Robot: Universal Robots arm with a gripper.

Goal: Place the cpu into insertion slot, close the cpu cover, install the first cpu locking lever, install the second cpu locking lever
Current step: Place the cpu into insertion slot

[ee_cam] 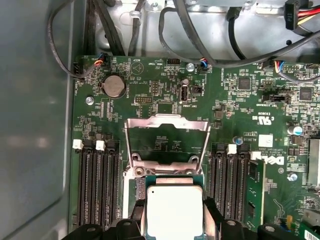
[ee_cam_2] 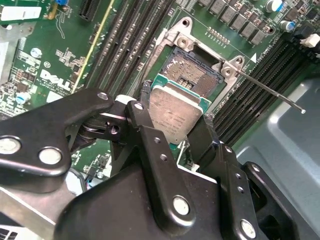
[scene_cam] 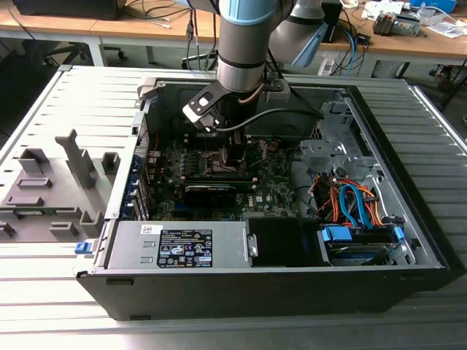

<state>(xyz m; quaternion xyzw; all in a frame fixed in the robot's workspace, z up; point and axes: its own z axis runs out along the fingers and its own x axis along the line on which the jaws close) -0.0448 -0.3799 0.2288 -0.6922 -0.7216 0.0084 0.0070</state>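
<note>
I had the gripper (ee_cam_2: 176,107) clamped on the cpu (ee_cam_2: 172,117), its fingers (ee_cam_2: 143,120) pinching two opposite edges, the chip held just over the bare insertion slot (ee_cam_2: 197,75); the cpu cover (ee_cam: 167,121) stood swung up, open

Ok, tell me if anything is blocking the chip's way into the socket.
Nothing visible does. The gripper holds the chip by its edges close to the open socket, whose contacts lie bare. The cover is swung up off the socket, and a thin lever sticks out to one side, clear of the path.
</note>
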